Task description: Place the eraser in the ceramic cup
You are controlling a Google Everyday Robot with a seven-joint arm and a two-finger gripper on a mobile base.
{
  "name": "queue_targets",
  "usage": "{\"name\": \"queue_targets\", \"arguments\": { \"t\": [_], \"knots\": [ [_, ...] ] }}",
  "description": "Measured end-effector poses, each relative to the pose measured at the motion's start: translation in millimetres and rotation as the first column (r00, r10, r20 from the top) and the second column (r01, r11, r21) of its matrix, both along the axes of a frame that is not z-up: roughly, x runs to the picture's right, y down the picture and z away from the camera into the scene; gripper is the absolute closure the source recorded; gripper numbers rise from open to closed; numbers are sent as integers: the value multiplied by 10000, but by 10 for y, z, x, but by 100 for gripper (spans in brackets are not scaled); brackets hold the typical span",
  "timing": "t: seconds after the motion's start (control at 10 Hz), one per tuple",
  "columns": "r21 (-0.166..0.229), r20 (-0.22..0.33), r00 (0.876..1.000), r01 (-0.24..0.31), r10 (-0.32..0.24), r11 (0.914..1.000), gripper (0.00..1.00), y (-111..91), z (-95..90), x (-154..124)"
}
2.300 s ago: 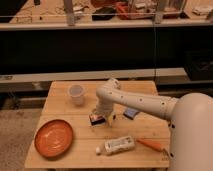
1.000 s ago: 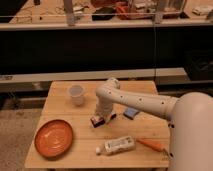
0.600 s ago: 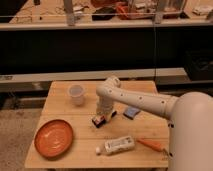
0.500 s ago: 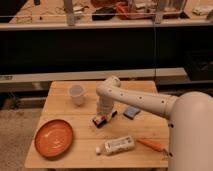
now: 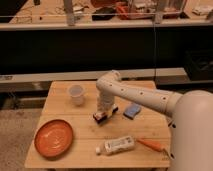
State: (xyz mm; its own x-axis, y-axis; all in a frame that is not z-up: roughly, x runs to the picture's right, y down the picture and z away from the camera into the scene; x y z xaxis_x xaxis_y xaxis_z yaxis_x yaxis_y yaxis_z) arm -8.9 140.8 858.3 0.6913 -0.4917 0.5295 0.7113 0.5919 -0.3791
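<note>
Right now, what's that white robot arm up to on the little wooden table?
The arm reaches down to the middle of the wooden table, and its hand is shut on the eraser, which is a little off the tabletop. The ceramic cup it is meant for stands upright at the back left, apart from the hand. An orange plate, a white tube, a blue pad and an orange pen-like thing lie around, untouched.

Wooden tabletop [image 5: 65, 97] fills lower frame. Orange plate [image 5: 53, 138] lower left. White tube [image 5: 116, 145] lying flat at lower center, orange carrot-like item [image 5: 151, 145] just right of it. Blue squarish pad [image 5: 132, 111] right of center. Dark shelving across upper frame.

End effector [image 5: 103, 114] at tabletop center, just above the surface.
</note>
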Motion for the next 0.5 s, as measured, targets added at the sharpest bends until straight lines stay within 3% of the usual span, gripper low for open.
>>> {"name": "queue_targets", "arguments": {
  "t": [0.5],
  "knots": [
    [268, -220, 9997, -65, 71, 9996, 100, -397, -191, -67]
  ]
}}
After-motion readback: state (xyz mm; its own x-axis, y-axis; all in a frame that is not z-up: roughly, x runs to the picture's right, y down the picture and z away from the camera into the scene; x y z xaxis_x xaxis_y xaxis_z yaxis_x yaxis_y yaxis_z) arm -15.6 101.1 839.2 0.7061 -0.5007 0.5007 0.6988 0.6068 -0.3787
